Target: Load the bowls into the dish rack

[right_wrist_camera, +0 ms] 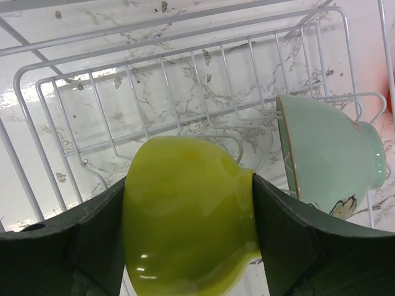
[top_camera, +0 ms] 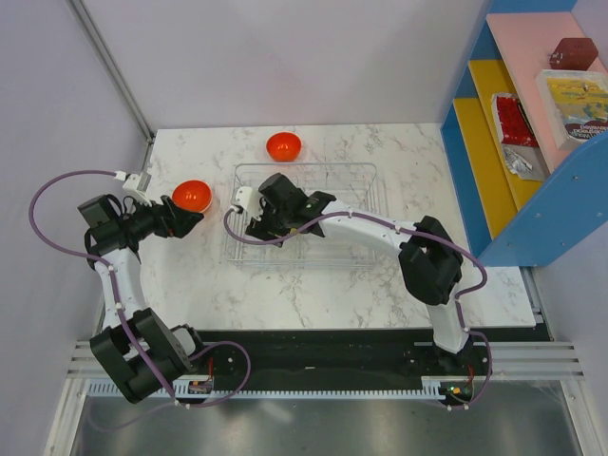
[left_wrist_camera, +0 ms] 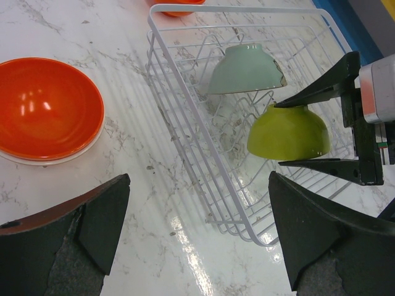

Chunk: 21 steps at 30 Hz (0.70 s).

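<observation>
Marble surface [top_camera: 285, 294]: white stone with grey veins. We see it carrying the rack and two loose bowls.
Shelf unit [top_camera: 475, 171]: blue sides with yellow and pink boards. It stands at the right edge of the surface, well apart from the bowls.
White wire dish rack [top_camera: 351, 190]: rectangular with low walls and upright prongs. It sits mid-surface, just ahead of the right arm, with two bowls inside its outline.
Right pincer [right_wrist_camera: 190, 185]: reaches over the rack's left half, and we see its fingers pressed against opposite sides of a bowl.
Left pincer [left_wrist_camera: 199, 185]: its jaws are spread wide with nothing between them. It hangs over bare marble to the left of the rack, near one orange bowl.
Glossy lime-green ceramic bowl [left_wrist_camera: 293, 132]: held by the right pincer and turned on its side above the rack's wires. We cannot tell whether it touches them.
Pale mint ceramic bowl [left_wrist_camera: 244, 71]: leans on its side among the prongs, just beside the green one.
Near orange bowl [left_wrist_camera: 46, 108]: upright on the surface, to the left of the rack.
Far orange bowl [top_camera: 283, 145]: upright, just beyond the rack's back edge.
</observation>
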Motion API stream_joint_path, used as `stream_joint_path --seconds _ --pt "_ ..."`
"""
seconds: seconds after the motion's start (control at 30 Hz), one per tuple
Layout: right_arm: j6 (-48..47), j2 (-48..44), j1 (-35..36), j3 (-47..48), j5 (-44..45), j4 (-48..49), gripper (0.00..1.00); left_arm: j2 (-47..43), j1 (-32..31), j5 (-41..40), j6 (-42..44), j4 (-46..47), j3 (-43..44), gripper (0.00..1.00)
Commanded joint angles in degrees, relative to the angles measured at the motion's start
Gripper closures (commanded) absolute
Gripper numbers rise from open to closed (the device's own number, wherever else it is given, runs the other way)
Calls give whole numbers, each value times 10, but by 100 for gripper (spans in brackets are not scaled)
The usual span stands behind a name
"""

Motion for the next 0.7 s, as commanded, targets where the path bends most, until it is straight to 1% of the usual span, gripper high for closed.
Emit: stream_joint_path --seconds 0.0,0.13,0.17,0.2,0.27,0.3,0.37,0.4,0.63,0.67 --pt "45 63 -20 -45 -7 -90 68 -15 4 21 13 13 -2 0" --pt "48 62 -22 -54 -9 -86 57 -14 5 23 13 13 -3 0" --pt "48 61 -22 -55 -9 -85 52 -16 5 23 13 13 -4 0" --pt "48 60 -22 -54 -8 -84 44 -15 5 23 13 14 -3 0" --pt "49 55 -22 -51 -6 -82 36 -16 5 24 12 13 -4 0" --pt "49 53 -21 -46 -5 -82 30 -16 5 24 12 14 -4 0" --pt "49 45 -22 -40 1 -82 28 -16 5 23 12 14 -3 0" --pt "48 40 -22 -34 3 -82 25 -17 5 24 12 13 -4 0" --pt "30 -2 -22 -3 41 -84 16 -14 6 24 12 13 -4 0" --pt "28 -6 -22 1 52 -84 13 -14 5 23 12 14 -3 0"
